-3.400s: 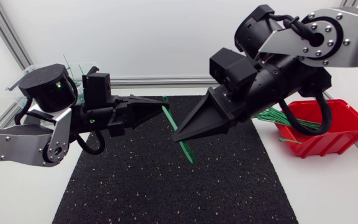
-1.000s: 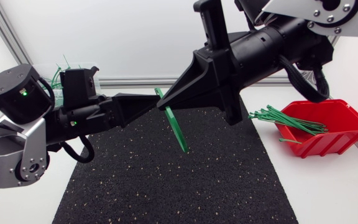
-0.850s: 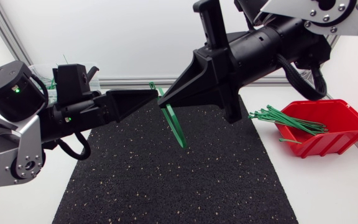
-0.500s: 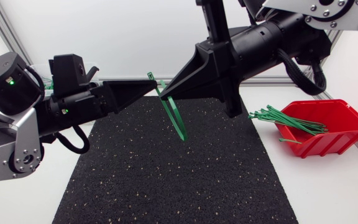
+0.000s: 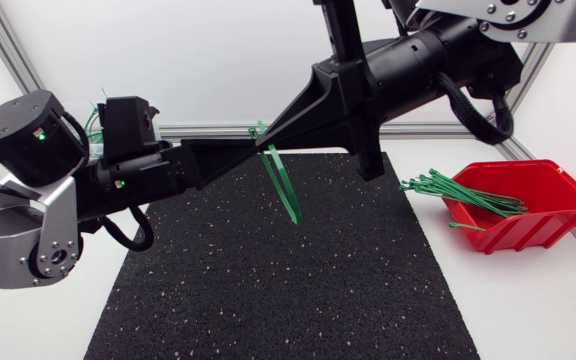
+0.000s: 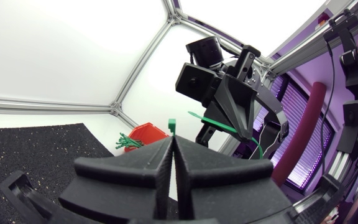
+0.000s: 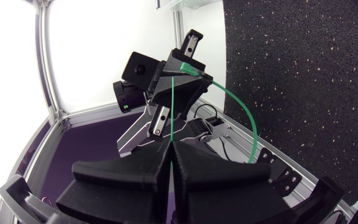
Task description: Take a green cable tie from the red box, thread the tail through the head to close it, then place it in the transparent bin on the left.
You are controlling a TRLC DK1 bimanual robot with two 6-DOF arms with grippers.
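Between left gripper (image 5: pixel 246 148) and right gripper (image 5: pixel 267 134), slim curved green cable tie (image 5: pixel 283 190)

left gripper (image 5: pixel 249 146): closed in on right gripper (image 5: pixel 267 137) | cable tie (image 5: pixel 285 190): lifted, head between both tips

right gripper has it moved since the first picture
Yes: the matte black right gripper, holding the green cable tie, moved from the speckled black mat's middle to its far edge.

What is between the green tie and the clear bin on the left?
Only the left arm itself: it lies between the cable tie, held above the mat, and the transparent bin behind it. Nothing else shows there.
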